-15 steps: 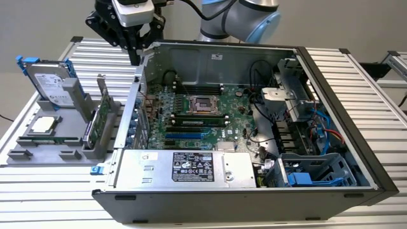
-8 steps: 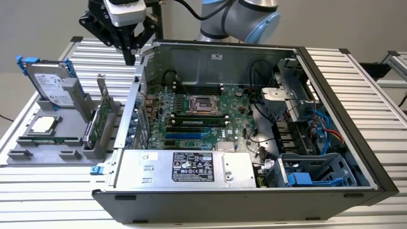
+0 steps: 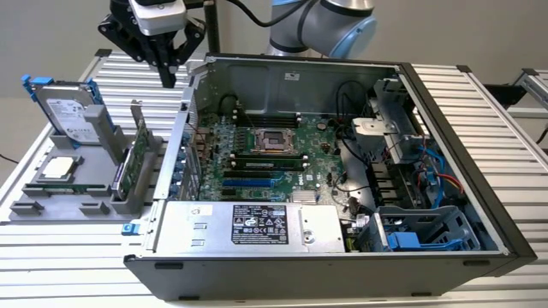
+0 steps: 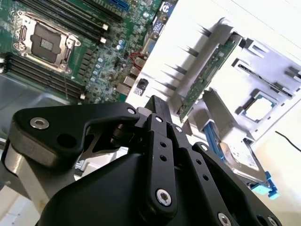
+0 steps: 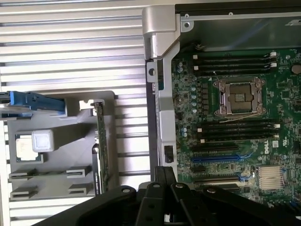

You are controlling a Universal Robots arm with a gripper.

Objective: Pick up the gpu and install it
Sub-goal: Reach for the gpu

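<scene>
A slatted aluminium table [image 3: 77, 269] carries everything. My gripper [image 3: 168, 76] hangs near the open case [image 3: 342, 276], pinched closed on nothing. The gpu [image 3: 141, 160] stands on edge in the grey holder tray [image 3: 51, 215], I judge so it can be gripped from above. The tray also holds a hard drive [image 3: 68, 112] and a processor [image 3: 56, 168]. The case shows its motherboard [image 3: 256, 160].
</scene>
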